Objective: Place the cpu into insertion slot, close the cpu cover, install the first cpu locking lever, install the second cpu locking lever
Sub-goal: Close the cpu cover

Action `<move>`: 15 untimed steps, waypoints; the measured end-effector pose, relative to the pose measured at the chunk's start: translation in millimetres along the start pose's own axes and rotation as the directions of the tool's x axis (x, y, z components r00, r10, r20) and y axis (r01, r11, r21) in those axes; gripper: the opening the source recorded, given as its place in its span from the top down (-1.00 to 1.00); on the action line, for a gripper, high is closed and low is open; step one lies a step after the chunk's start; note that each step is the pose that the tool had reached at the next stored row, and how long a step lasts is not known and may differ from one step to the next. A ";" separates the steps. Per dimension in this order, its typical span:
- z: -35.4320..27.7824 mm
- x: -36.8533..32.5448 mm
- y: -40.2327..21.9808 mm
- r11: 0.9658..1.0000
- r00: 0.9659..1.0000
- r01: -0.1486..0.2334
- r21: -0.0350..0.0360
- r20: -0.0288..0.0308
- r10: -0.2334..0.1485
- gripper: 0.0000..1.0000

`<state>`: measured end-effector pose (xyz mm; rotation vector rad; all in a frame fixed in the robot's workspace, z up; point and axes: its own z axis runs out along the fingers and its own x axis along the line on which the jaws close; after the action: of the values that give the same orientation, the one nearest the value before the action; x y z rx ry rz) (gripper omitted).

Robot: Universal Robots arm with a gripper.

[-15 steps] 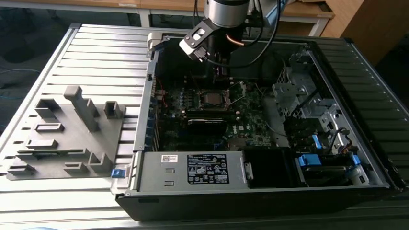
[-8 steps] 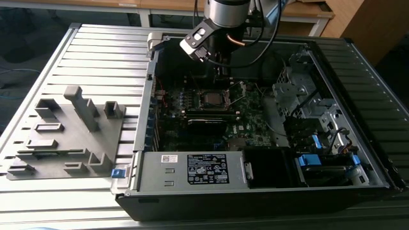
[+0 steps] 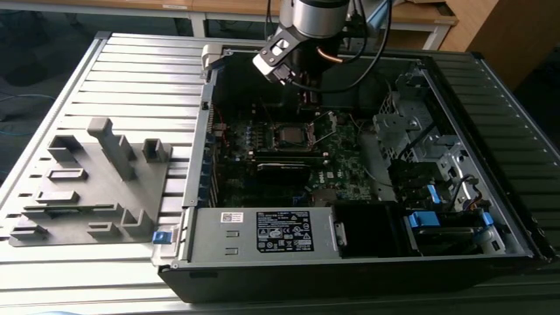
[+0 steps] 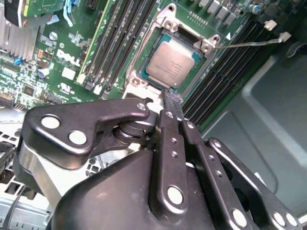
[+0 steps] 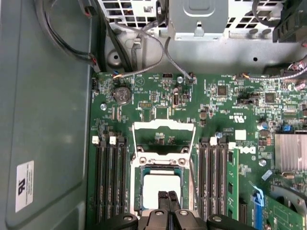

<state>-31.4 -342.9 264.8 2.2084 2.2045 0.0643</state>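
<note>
judging from the first wrist view, the cpu is seated in its slot, the cpu cover is open beside it, and the gripper is pressed together, empty, above; the cover is best lowered evenly.

The biggest piece of print is a black label on the silver power supply box at the near end of the case. It carries rows of small white type and marks, too fine to make out. Just beside it on the same box is a small barcode sticker. In the first wrist view a white sticker with a dark mark sits on the grey case wall. A white logo is printed on the green motherboard. The cpu has faint engraved lines on its top, unreadable.
</note>
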 end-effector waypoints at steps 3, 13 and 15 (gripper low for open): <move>0.2 0.1 3.5 1.000 1.000 0.000 0.000 0.000 0.000 0.79; 0.4 0.1 6.1 1.000 1.000 0.000 0.000 0.000 0.000 0.79; 0.4 0.1 7.1 1.000 1.000 0.000 0.000 0.000 0.000 0.79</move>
<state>-24.3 -342.8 264.7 2.2084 2.2045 0.0644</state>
